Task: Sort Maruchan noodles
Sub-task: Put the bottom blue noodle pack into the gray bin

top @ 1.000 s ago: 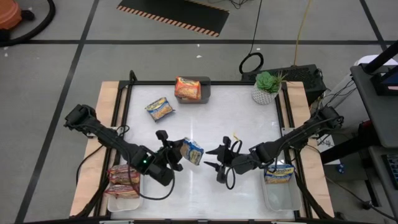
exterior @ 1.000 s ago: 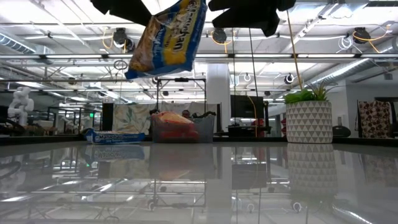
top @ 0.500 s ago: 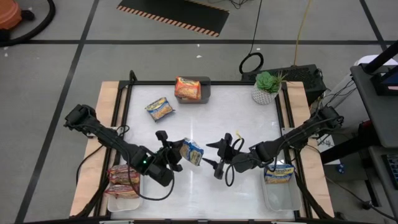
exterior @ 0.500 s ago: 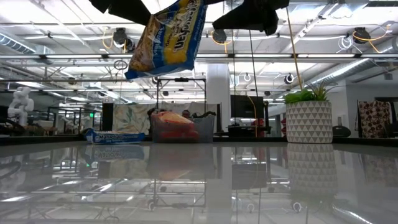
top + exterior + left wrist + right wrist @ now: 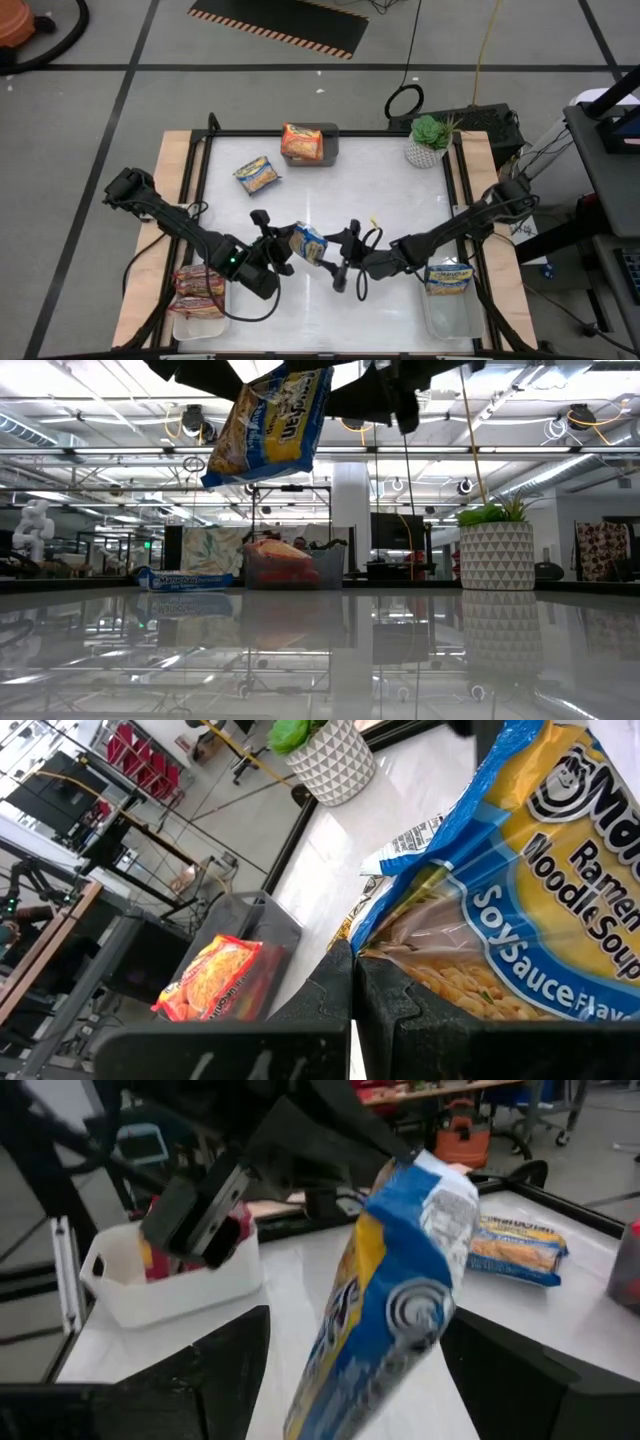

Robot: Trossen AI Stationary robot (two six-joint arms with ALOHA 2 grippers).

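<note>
1. Up front, mid-bench: left claw is clamped on the edge of a blue-and-yellow soy-sauce packet, held up in the air well clear of the bench. Low view shows it hanging tilted, nothing under it.
2. Right claw is spread wide just beside the packet's free end; in its wrist view the packet sits between the two fingers, not gripped yet. Looks like a handover, prob. headed for the right tray.
3. Handling, my read: packet is light, plastic wrap is thin, crinkly and slippery, noodle block inside is stiff but brittle. Best to pinch across the flat faces near the free end, on the block rather than the loose seam, with moderate squeeze. Too hard cracks the noodles; seam only and it may slide out.
4. Near corners: left white tray holds red packets; right white tray holds another blue-and-yellow packet.
5. Farther back: a loose blue-and-yellow packet lies flat on the bench, still unsorted.
6. Far edge: grey bin with an orange packet in it; potted plant at the far right corner.
</note>
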